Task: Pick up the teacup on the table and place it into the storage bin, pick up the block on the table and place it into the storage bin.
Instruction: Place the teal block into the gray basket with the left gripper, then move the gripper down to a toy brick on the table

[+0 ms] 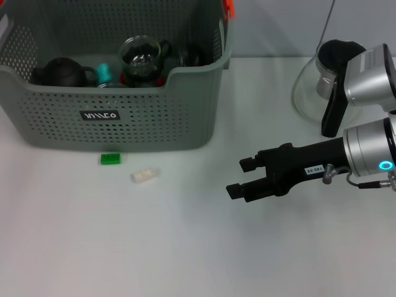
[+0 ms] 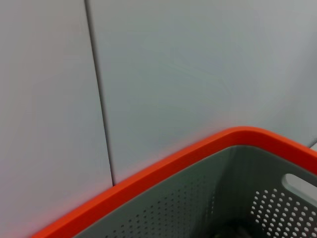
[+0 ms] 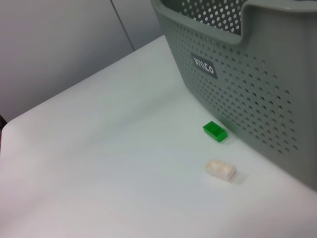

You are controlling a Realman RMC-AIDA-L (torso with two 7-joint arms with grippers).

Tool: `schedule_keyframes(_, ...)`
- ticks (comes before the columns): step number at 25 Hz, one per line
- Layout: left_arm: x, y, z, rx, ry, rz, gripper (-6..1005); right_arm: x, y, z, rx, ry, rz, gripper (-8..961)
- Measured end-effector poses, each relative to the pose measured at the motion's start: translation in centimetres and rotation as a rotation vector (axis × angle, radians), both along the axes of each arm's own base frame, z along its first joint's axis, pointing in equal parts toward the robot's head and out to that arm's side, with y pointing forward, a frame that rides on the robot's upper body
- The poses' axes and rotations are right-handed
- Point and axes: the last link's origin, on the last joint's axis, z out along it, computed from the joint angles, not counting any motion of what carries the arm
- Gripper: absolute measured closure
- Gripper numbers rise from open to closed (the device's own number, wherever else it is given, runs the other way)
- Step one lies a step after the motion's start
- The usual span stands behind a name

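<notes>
The right gripper (image 1: 238, 177) hovers empty, jaws wide, over the tabletop's (image 1: 185, 247) middle. The green block (image 1: 111, 159) and a whitish block (image 1: 145, 176) lie near the storage bin (image 1: 124, 124) at the far-left corner. Block pickup seems next: reach left and descend.

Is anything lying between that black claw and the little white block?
No. In the head view, only bare table separates the right gripper from the white block.
</notes>
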Motion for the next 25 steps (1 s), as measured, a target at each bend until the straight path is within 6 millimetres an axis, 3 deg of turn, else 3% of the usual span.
schedule_keyframes(4, 0.5, -1.6, 1.2, -0.009, -0.041, -0.03, 373, 0.0, 0.0, 0.1, -0.003, 0.003, 0.0, 118)
schedule_keyframes(7, 1.5, -5.2, 0.9, -0.128, -0.065, -0.166, 259, 0.0, 0.0, 0.2, -0.002, 0.002, 0.002, 128)
schedule_keyframes(11, 2.4, -10.5, -1.8, -0.377, -0.023, -0.351, 131, 0.0, 0.1, 0.3, 0.001, 0.001, -0.005, 131)
schedule_keyframes(14, 2.7, -12.9, -4.6, -0.52, 0.044, -0.376, 89, -0.1, 0.2, 0.3, 0.001, 0.002, -0.008, 134)
schedule_keyframes(17, 2.6, -13.7, -7.8, -0.616, 0.127, -0.366, 62, -0.1, 0.3, 0.3, 0.005, 0.003, -0.009, 133)
schedule_keyframes(18, 2.6, -13.7, -7.8, -0.616, 0.127, -0.366, 64, -0.1, 0.3, 0.3, 0.006, 0.003, -0.009, 133)
schedule_keyframes(20, 1.8, -12.8, -11.7, -0.64, 0.211, -0.311, 66, -0.1, 0.3, 0.4, 0.007, 0.004, -0.009, 133)
schedule_keyframes(25, 0.2, -11.1, -15.1, -0.602, 0.295, -0.235, 71, 0.0, 0.2, 0.4, 0.005, 0.005, -0.016, 134)
